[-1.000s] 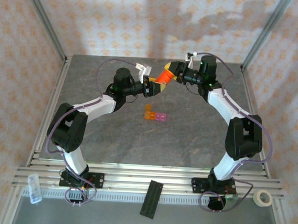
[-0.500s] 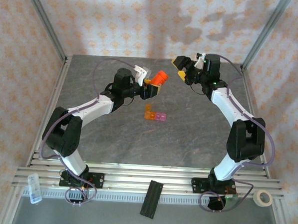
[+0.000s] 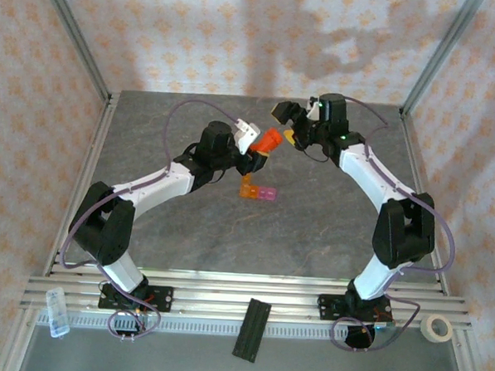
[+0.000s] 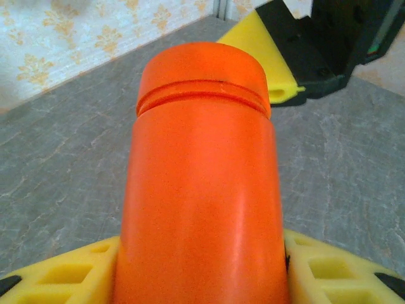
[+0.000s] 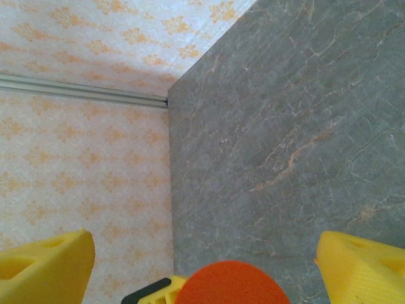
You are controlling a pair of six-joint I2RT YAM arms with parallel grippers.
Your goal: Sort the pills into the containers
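Observation:
An orange cylindrical bottle with its cap on is held in the air by my left gripper, which is shut on its body; the yellow fingers press both sides of the bottle. My right gripper stands open just beyond the cap, its yellow fingers wide apart. The orange cap sits low between them, untouched. The containers, a short strip of orange and pink cells, lie on the table below the bottle. The pills are hidden.
The grey stone-patterned table is bounded by aluminium posts and patterned walls. On the near rail lie a black strip, a clear small box at the left and a tape roll at the right.
My right gripper opened, let go of the bottle's cap end, drew back and returned close to the cap. The left gripper carried the bottle slightly down and nearer.

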